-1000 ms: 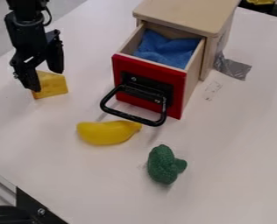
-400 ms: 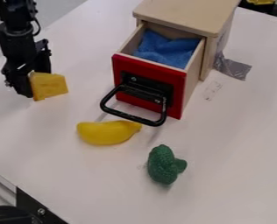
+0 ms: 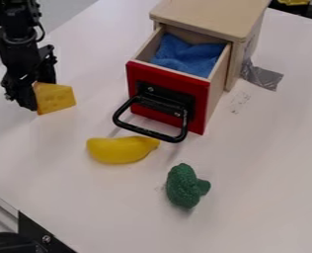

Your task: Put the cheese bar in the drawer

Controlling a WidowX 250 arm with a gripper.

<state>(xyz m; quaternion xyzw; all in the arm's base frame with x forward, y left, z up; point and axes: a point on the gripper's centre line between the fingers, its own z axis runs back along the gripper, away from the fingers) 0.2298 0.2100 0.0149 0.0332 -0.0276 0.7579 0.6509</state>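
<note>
- Leftward in the view my tool had shifted, ending at the left end of the cheese bar.
- I couldn't tell whether it was spread or closed on the bar.
- That bar was at the left of the tabletop, outside the open drawer.
- Blue cloth lay inside the drawer.
- The yellow banana lay near its black handle.

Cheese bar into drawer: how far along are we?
Done: drawer pulled open, blue cloth inside. In hand: end effector is right at the cheese bar, on its left side in view; can't confirm a grip. Left: secure it, lift, carry over the open drawer, release.
</note>
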